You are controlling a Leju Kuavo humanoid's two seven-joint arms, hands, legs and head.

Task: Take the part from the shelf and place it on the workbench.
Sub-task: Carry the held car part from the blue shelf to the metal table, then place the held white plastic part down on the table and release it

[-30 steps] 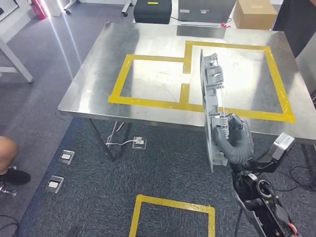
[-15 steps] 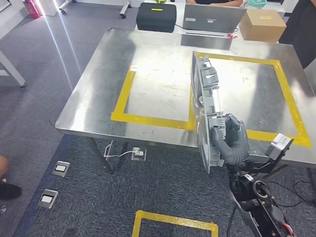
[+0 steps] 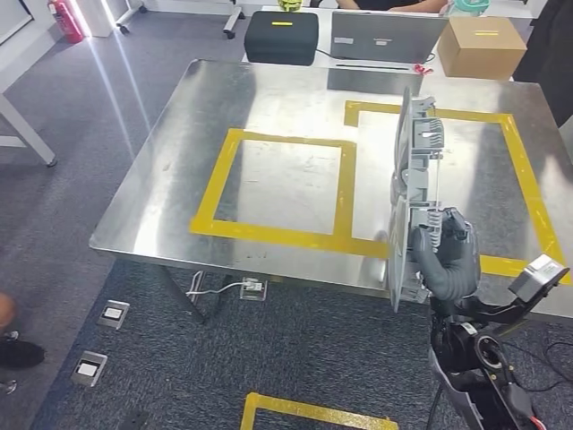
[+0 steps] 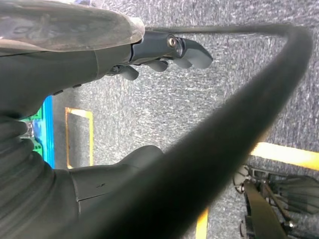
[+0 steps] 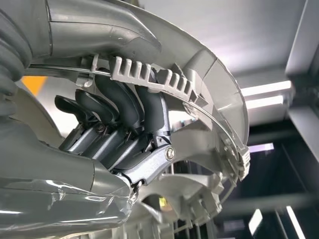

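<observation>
A round grey plastic part [image 3: 414, 184] stands upright on edge, held by my right hand [image 3: 446, 260] near its lower end. In the head view it hangs over the near right edge of the steel workbench [image 3: 169, 170], in front of the right yellow-taped rectangle [image 3: 524, 179]. The right wrist view shows my fingers [image 5: 124, 107] curled round a toothed rib of the part [image 5: 211, 89]. In the left wrist view my left hand [image 4: 165, 52] hangs over the carpet with fingers loosely extended and nothing in them.
A left yellow-taped rectangle [image 3: 223, 179] marks the bench top. Beyond the far edge sit a black case [image 3: 280, 36], a laptop [image 3: 385, 36] and a cardboard box [image 3: 481, 47]. A yellow floor square [image 3: 318, 414] lies on the carpet below. A person's foot [image 3: 17, 349] is at the left.
The camera has shifted, so the whole scene moved. Against the bench, the part in my right hand has gone right and further over the bench, from the tape divider to the right rectangle.
</observation>
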